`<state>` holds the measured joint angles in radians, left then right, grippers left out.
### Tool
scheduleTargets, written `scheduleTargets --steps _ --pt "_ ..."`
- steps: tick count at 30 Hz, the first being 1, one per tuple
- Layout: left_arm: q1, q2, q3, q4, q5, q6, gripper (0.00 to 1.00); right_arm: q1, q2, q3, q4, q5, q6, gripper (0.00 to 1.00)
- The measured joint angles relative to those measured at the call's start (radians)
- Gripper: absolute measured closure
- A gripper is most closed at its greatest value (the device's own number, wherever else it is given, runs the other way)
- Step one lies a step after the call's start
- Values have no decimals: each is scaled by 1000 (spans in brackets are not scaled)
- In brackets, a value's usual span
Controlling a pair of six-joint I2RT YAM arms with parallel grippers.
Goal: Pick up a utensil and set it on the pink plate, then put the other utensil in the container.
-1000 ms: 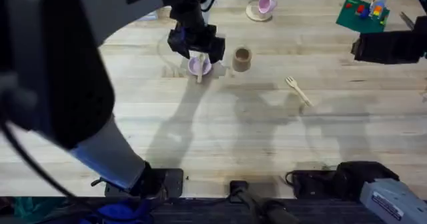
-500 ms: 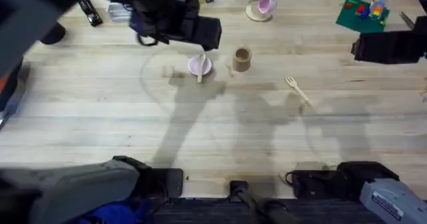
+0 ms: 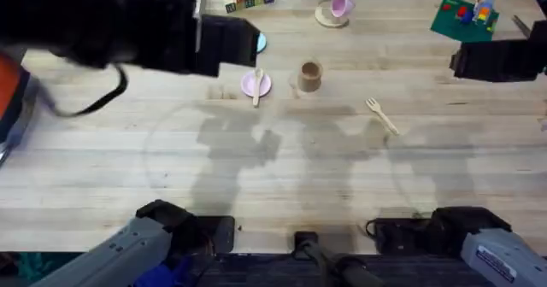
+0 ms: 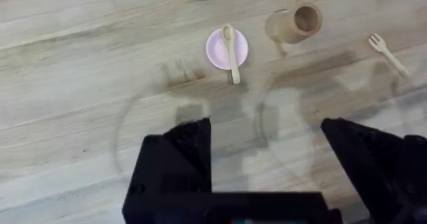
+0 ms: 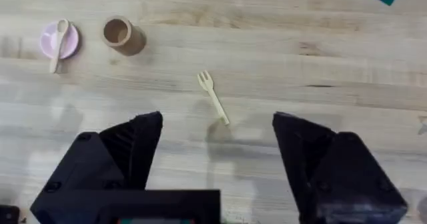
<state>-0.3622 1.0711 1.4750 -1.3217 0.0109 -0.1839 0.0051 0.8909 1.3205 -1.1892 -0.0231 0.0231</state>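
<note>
Left gripper [image 4: 267, 164] moved off the pink plate [image 3: 255, 84], both grippers apart, one spoon [image 3: 257, 85], one fork [image 3: 382, 115], one container [image 3: 309, 75]

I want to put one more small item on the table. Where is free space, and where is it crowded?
Bare wood spans the near half of the table, between the arm bases and the fork. Another free patch lies right of the fork. It is crowded at the far middle: spoon on the pink plate, the container beside it, the pink mug and toys behind.
</note>
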Motion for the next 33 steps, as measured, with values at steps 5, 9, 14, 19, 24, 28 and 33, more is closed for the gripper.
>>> scheduleTargets --steps 5,9,14,19,24,28,33 --pt "0 -68 1 -43 0 -41 6 0 0 0 0 0 0 5" --pt "0 -91 1 -67 12 -77 7 0 0 0 1 0 0 5" --pt "0 -88 2 -69 19 -23 6 0 0 0 8 0 0 5" --pt "0 -89 2 -82 20 154 7 0 0 0 7 0 0 5" --pt "0 -90 -1 -77 55 330 5 0 0 0 2 0 0 5" --pt "0 -125 -64 4 109 431 6 0 0 0 -1 0 0 6" --pt "0 -224 -216 131 162 496 6 0 0 0 -1 0 0 5"
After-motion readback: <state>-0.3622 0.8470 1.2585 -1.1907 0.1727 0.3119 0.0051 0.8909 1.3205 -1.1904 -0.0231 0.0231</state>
